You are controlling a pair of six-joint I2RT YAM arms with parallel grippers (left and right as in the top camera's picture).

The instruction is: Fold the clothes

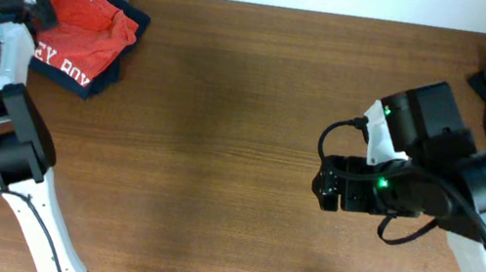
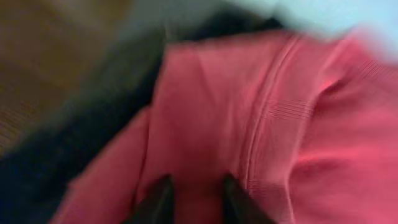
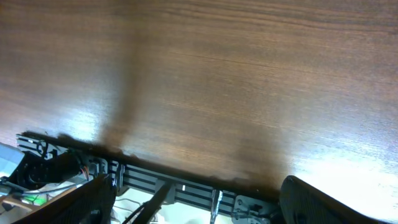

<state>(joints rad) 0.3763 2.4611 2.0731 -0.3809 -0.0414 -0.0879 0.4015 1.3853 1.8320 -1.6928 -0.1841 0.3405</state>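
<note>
The red-orange T-shirt [image 1: 85, 16] lies bunched on a dark garment [image 1: 135, 27] at the far left corner of the table [image 1: 220, 152]. It is judged soft and limp, so a seam or hem is recommended for gripping. The left claw [image 2: 198, 202] straddles red fabric, but it cannot be told whether it is clenched. The right claw [image 3: 211, 199] is released.

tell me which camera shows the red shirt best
The overhead view: it shows nearly all the red shirt, bunched on a dark garment at the table's corner, white lettering showing. The left wrist view gives only a blurred close-up of red fabric and a seam. The right wrist view shows none of it.
</note>
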